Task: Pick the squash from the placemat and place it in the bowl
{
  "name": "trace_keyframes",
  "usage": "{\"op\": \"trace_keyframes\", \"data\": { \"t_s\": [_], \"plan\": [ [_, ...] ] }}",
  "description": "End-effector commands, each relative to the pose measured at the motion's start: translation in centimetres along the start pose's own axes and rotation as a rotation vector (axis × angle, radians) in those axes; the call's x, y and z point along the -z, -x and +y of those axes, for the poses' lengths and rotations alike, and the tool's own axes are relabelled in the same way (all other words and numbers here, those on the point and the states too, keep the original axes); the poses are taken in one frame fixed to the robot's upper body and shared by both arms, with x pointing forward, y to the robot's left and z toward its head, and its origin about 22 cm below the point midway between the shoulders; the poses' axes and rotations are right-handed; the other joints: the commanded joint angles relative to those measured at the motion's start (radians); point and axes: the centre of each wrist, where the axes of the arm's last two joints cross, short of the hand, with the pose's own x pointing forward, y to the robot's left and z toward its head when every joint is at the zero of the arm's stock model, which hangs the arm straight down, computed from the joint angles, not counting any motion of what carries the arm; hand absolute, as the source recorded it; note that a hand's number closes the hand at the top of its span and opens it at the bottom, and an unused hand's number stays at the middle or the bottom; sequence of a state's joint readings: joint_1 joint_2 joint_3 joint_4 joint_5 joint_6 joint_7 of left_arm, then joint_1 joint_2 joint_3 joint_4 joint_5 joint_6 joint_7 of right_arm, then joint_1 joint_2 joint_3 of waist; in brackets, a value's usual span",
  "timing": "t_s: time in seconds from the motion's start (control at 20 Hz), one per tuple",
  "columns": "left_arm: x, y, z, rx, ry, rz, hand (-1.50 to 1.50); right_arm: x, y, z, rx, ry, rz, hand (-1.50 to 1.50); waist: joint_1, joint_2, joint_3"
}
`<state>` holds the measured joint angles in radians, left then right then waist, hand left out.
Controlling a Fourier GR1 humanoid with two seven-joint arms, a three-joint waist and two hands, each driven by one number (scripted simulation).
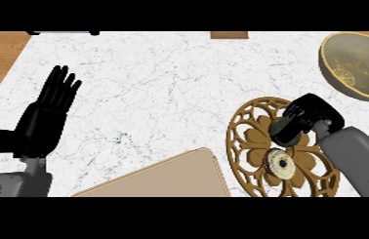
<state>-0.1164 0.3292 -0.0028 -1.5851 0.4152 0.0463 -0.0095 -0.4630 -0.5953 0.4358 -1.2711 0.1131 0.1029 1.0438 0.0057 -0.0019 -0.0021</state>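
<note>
The squash (279, 129) shows as a dark green lump on the upper right part of the round golden openwork placemat (249, 135). My right hand (308, 115) comes in from the lower right and its fingers curl round the squash, hiding most of it. Just below, a cream round face with a dark centre (281, 165) lies on the mat; whether it belongs to the squash I cannot tell. The olive bowl (338, 69) with a golden rim stands at the upper right edge, apart from the hand. My left hand (45, 118) rests open at the far left, fingers up.
A beige board (166, 179) lies at the lower middle, its corner close to the placemat's left rim. A brown wooden surface (10, 48) borders the counter at the upper left, and a small wooden piece (229, 34) sits at the top edge.
</note>
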Motion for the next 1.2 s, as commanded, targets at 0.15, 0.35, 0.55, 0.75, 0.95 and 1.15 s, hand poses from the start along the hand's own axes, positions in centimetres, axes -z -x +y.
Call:
{"op": "trace_keyframes", "data": {
  "t_s": [0.15,0.35,0.55,0.75,0.95,1.15],
  "plan": [
    [0.2,-0.5,0.5,-0.011,-0.011,-0.004,0.00,-3.7,1.0,0.7,-0.467,-0.122,-0.593,1.50,-0.005,-0.010,0.009],
    [0.1,-0.3,0.6,-0.015,-0.030,0.001,0.00,-5.7,2.7,0.5,-0.658,-0.153,-0.887,1.50,-0.036,-0.013,0.011],
    [-0.8,-0.3,2.2,-0.006,-0.045,0.007,0.00,-5.3,6.6,-4.5,-0.709,-0.034,-1.045,1.50,-0.046,-0.007,0.010],
    [-1.2,0.0,1.7,-0.009,-0.062,-0.004,0.00,-4.7,10.7,-9.5,-0.629,0.162,-1.141,1.50,-0.059,-0.008,0.006],
    [-0.7,-1.5,2.3,-0.002,-0.046,-0.004,0.00,-4.9,13.9,-14.5,-0.525,0.351,-1.132,1.50,-0.057,-0.008,0.004],
    [-1.6,-0.5,1.3,-0.009,-0.042,0.001,0.00,-5.9,16.4,-20.5,-0.373,0.499,-1.066,1.50,-0.025,-0.004,0.003]
  ]
}}
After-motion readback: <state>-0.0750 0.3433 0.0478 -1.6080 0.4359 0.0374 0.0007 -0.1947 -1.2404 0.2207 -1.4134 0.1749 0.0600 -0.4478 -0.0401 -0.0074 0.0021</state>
